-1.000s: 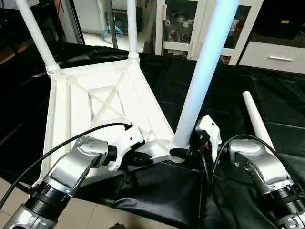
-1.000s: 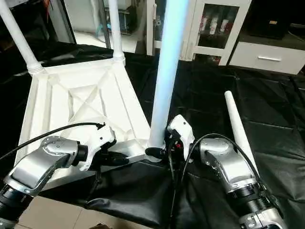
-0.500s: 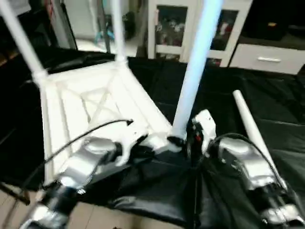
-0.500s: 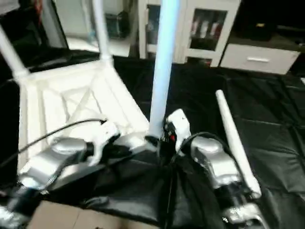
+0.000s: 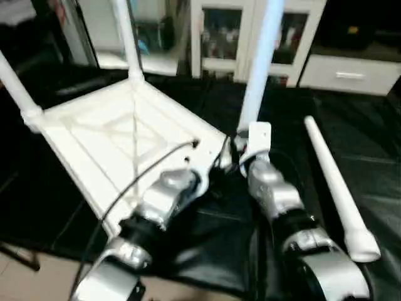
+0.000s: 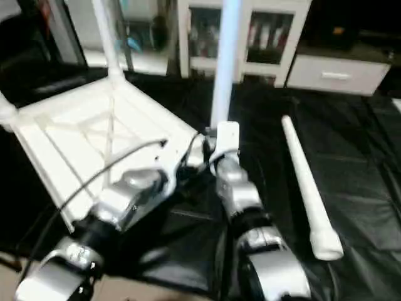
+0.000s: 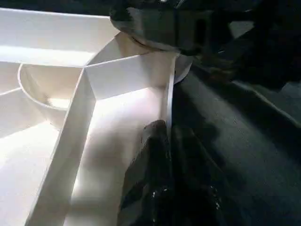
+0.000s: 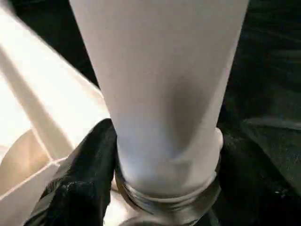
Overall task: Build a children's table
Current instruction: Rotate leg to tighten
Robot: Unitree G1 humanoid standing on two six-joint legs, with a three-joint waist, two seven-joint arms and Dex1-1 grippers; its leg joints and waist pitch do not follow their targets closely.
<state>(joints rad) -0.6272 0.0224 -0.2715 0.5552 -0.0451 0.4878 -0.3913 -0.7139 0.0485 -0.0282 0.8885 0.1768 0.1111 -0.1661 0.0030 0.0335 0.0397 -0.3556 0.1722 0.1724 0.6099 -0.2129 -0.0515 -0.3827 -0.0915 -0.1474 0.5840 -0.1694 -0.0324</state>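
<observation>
On the tabletop (image 5: 119, 135) three legs stand, one (image 8: 160, 94) in the right claw (image 8: 162, 183); left claw (image 7: 171, 155) pinches its rim

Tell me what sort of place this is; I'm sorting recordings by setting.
Probably an indoor lab or workshop, not a home. A large work table draped in black cloth holds the upturned tabletop, and white glass-door cabinets with a drawer unit line the back wall.

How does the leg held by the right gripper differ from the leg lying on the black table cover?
The held leg stands upright at the tabletop corner, its threaded end at the socket; the loose leg lies flat on the black cover, apart from the tabletop. The right gripper closes around the held leg's base; nothing touches the loose leg. The held leg looks bluish, the loose one plain white. Both are long tapered tubes.
</observation>
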